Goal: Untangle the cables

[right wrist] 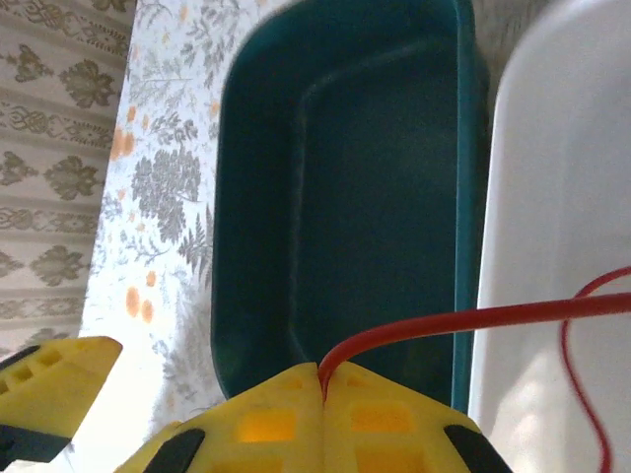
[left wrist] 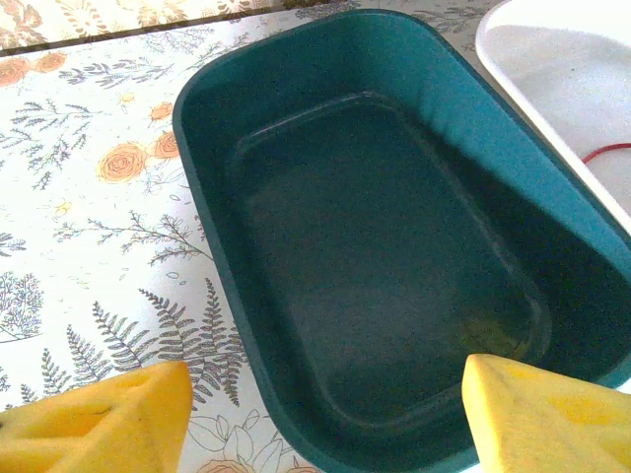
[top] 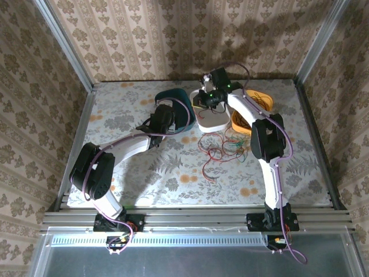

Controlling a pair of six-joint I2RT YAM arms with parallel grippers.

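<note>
Right now I am seeing the left hand hanging over the near end of the teal tub, on the left half of the floral surface. Through its wrist camera, the left hand is standing wide open. Its two yellow fingers are spread well apart and gripping nothing, and the teal tub below them is lying bare inside.

Further right, the white tub is sitting just beside the teal one, long side to long side. The right hand is hanging above its far part, with the arm coming in from the right.

Through the right wrist camera, I am watching the right hand pressing its fingertips tight together on a red cable. That strand is running out from the pinch toward the right, across the white tub. A thinner red loop is curving down at the frame's right edge.

The other cables, thin red, green and black strands, are lying tangled on the surface just in front of the white tub.

Farthest right, the orange tub is sitting partly hidden behind the right arm. Thin strands seem to be lying in it, though I cannot tell their colour.
</note>
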